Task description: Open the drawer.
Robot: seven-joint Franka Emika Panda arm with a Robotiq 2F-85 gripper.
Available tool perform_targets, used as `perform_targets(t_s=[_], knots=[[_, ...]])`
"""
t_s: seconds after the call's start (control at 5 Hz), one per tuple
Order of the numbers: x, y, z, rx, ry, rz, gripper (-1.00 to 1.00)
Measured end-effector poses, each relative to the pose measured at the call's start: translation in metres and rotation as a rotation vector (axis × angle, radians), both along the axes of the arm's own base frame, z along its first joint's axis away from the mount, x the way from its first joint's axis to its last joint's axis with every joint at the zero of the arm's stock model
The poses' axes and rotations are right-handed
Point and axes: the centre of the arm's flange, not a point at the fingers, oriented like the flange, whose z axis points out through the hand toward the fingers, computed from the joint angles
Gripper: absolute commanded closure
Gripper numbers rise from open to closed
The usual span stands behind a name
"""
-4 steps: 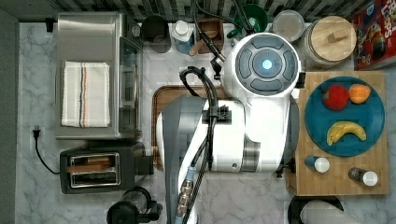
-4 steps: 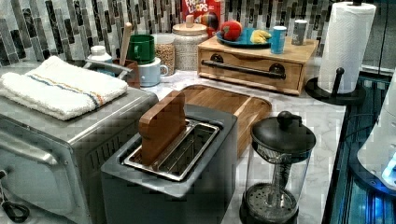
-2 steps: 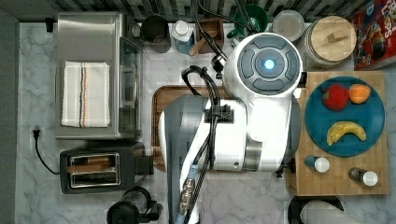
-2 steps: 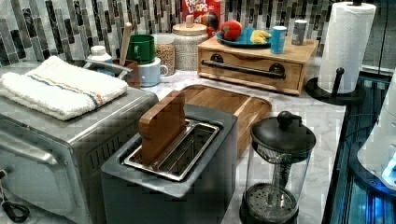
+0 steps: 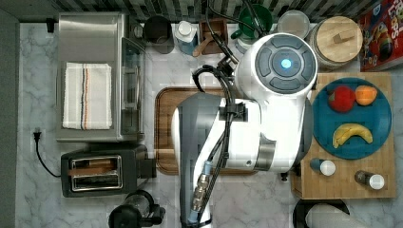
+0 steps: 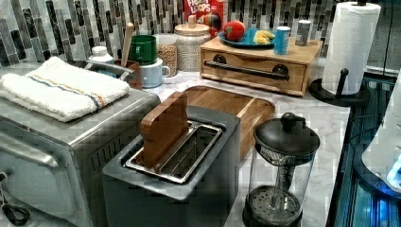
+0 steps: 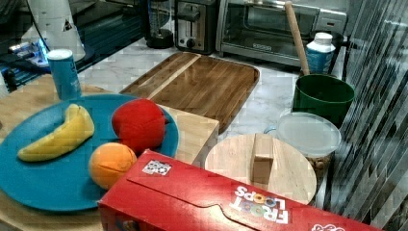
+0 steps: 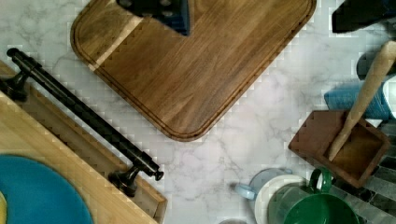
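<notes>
Light-wood drawer [image 6: 253, 72] is closed, its front flush with the box under the blue plate [image 6: 243, 40], at the far side of the counter in the left view. Its black bar handle [image 8: 79, 112] runs across the front, clear of all contact. Your arm [image 5: 247, 123] hangs above the brown tray [image 8: 187, 60], which lies just beside the drawer front. Your gripper [image 8: 159, 11] shows as a dark shape over the tray; its fingers are apart. Assessment: the approach step is in hand and no grasp is made. Your next move calls for descent to the handle, fingers straddling the bar, then a straight pull outward over the tray.
</notes>
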Motion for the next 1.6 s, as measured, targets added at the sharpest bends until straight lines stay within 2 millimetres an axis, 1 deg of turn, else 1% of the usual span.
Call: perform_targets(t_s=[0.2,0.4,0.6,0.8,1.0,1.2,1.4,1.6], knots=[[-0.006,-0.012,-0.014,-0.013,0.025,0.083,-1.00],[-0.018,-0.025,-0.032,-0.028,-0.017,0.185,-1.00],[-0.039,-0.038,-0.053,-0.032,-0.023,0.274,-1.00],[-0.059,-0.056,-0.076,-0.027,0.027,0.288,-1.00],[-0.071,-0.079,-0.094,-0.041,0.050,0.332,-1.00],[-0.077,-0.102,-0.106,-0.050,0.051,0.371,-1.00],[-0.076,-0.117,-0.111,-0.070,0.034,0.421,-1.00],[-0.071,-0.121,-0.115,-0.097,-0.001,0.498,-1.00]])
